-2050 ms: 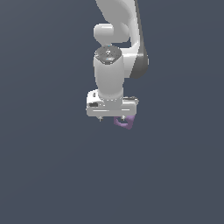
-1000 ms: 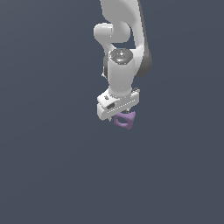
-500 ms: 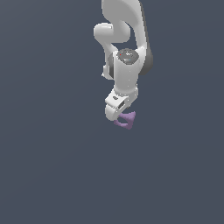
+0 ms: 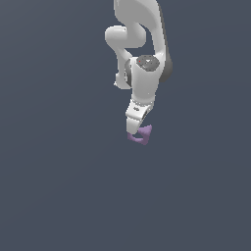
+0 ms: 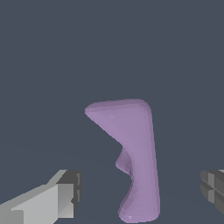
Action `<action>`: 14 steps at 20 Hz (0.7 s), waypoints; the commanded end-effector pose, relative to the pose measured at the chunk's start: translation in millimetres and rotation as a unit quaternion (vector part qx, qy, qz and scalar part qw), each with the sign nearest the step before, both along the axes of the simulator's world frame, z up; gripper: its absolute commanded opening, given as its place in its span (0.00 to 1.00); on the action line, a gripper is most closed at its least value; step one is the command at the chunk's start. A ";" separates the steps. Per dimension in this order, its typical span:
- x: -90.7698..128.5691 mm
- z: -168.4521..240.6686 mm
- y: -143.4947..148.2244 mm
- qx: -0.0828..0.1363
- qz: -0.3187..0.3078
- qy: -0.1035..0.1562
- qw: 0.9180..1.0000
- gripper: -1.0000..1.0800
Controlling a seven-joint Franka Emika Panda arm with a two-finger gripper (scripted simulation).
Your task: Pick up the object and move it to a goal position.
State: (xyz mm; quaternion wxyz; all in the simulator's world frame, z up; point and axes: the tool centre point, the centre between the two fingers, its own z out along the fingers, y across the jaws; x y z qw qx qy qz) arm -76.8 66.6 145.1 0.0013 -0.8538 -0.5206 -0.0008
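I see the claw (image 4: 135, 128) spread open, not gripping. The purple object (image 5: 131, 157) sits between its fingers (image 5: 65, 197), nearer neither pad, long axis running away from the claw. I judge closing straight in should catch it.

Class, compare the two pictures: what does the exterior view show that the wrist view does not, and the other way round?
Only the exterior view shows the white arm reaching down over the purple block. Only the wrist view shows the claw open, its two fingertips standing apart on either side of the block, not touching it, and the notch in the block's side. Both show the purple block on a plain dark ground.
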 end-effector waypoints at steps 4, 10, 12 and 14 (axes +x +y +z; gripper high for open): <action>-6.3 -2.5 3.9 -0.001 0.037 0.000 0.999 0.96; -7.7 -3.0 4.9 -0.001 0.045 0.000 0.999 0.96; -7.7 -4.3 4.8 -0.001 0.045 0.000 0.999 0.96; -7.9 -8.1 4.9 -0.001 0.045 0.000 0.999 0.96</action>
